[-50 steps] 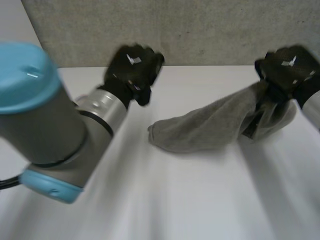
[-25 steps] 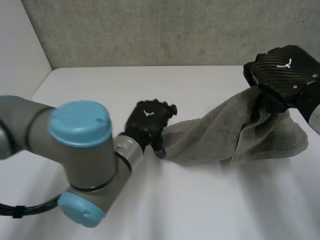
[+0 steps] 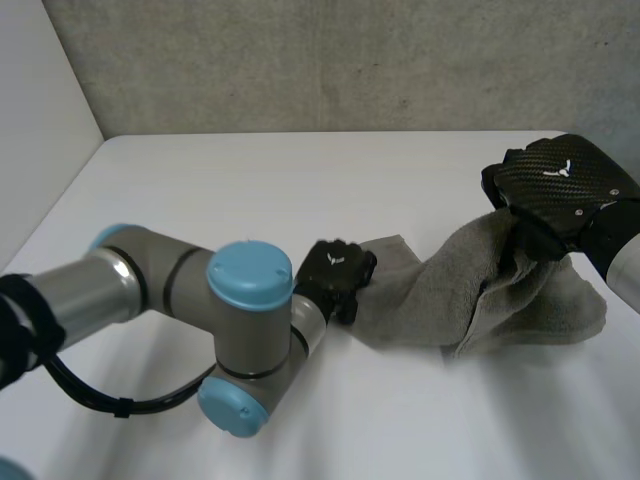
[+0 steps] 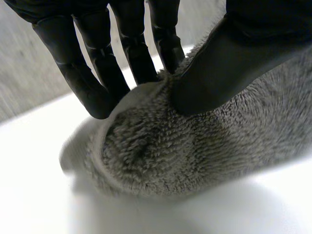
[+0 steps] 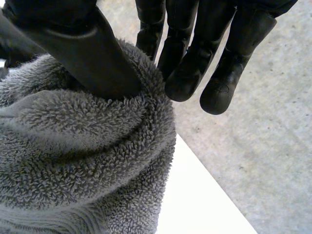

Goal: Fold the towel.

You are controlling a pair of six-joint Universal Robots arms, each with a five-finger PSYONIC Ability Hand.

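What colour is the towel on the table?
The towel is plain grey with no pattern. The right wrist view shows it best.

Robot test bench, probably a lab: bare white surface [image 3: 300, 180] against a plain grey concrete wall [image 3: 350, 60].

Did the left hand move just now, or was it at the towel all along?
Yes. The left hand came down from high above the table, and now pinches the towel.
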